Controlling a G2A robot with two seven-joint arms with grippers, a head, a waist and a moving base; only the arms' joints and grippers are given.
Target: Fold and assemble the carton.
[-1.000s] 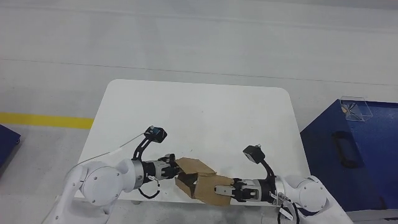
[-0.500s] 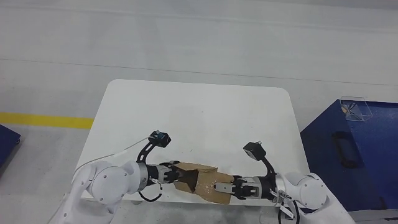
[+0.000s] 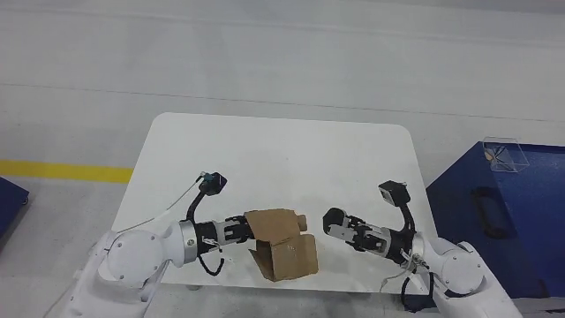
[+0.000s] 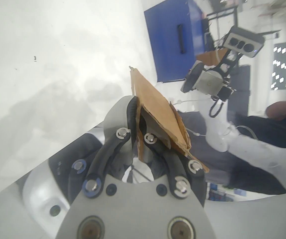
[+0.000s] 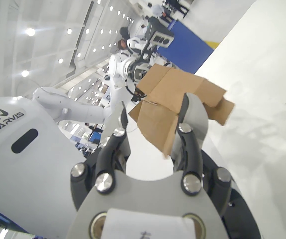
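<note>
Cardboard carton (image 3: 284, 246): brown, half-opened, flaps splayed; at front edge of table (image 3: 265, 141), between the two arms. Can't tell if it rests on the top or hangs just above.
L gripper (image 4: 136, 108): fingers pinched onto a flap edge, prob. to anchor the carton so other panels can be bent against that hold.
R gripper (image 5: 155, 105): fingers spread wide, nothing held; just beside carton, not touching, facing its closed side.
Step (my read): one side pinned, other arm free for next flap.
Progress: early, no closed box shape yet.
Risk: thin flap may slip or tear in the pinch.
</note>
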